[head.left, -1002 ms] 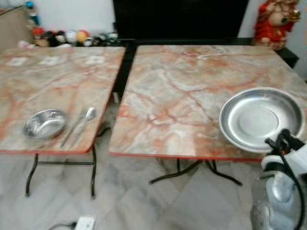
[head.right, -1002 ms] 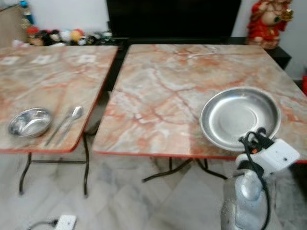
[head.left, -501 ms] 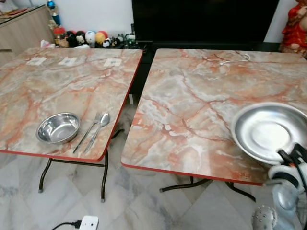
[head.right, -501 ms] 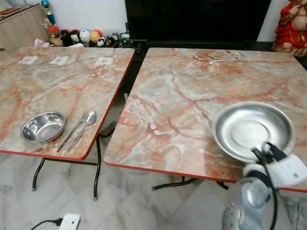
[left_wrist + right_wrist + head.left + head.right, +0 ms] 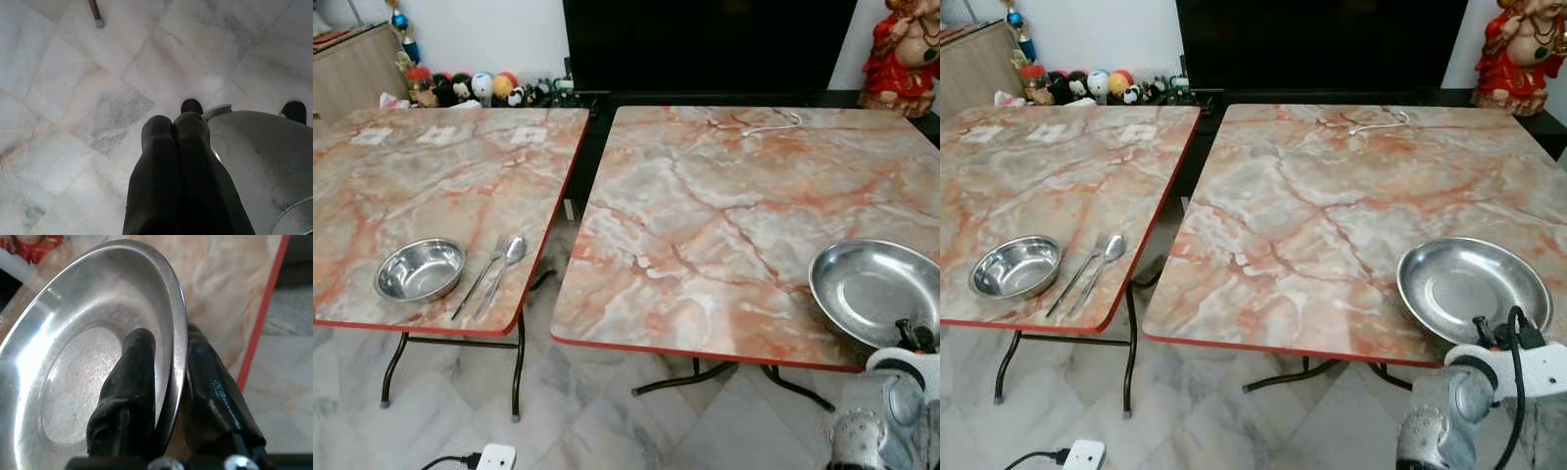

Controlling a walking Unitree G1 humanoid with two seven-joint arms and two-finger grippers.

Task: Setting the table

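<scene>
A wide steel plate is over the front right corner of the right marble table. My right gripper is shut on the plate's near rim, one finger inside and one under it; the arm rises from below the table edge. On the left table, near its front edge, sit a small steel bowl, a fork and a spoon side by side. My left gripper hangs shut over the floor with nothing in it.
A white cable lies at the far side of the right table. A narrow gap separates the two tables. A dark TV stand, small toys and a red statue line the back wall. Part of my left arm shows above the marble floor.
The view has swung leftward and steadied, so the plate shows further right and lower in the picture. My right gripper still holds the plate's rim at the table's front right corner.
</scene>
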